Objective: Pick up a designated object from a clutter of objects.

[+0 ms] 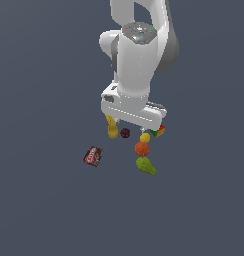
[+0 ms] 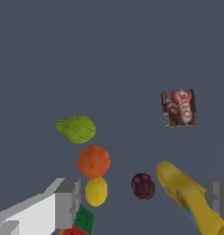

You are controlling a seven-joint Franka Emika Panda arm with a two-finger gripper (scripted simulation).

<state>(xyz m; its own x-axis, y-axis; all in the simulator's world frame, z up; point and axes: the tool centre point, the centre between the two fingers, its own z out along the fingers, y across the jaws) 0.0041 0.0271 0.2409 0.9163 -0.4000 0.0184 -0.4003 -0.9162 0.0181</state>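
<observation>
The orange ball [image 1: 142, 148] lies on the dark floor between the smaller yellow ball [image 1: 145, 137] and the green pear [image 1: 145, 165]. The wrist view shows the orange ball [image 2: 93, 161] with the pear [image 2: 77, 128] on one side and the yellow ball [image 2: 96, 191] on the other. My gripper [image 2: 142, 202] is open wide and holds nothing. It hangs above the clutter, over the maroon ball [image 2: 143, 186], apart from the orange ball. In the exterior view the white hand [image 1: 134, 111] hides the fingers.
A yellow bottle [image 1: 112, 127] [image 2: 187, 197] lies next to the maroon ball [image 1: 125, 133]. A multicoloured cube [image 1: 158, 131] [image 2: 79, 222] sits beside the yellow ball. A dark red-brown packet [image 1: 93, 156] [image 2: 179, 108] lies apart, toward the exterior view's left.
</observation>
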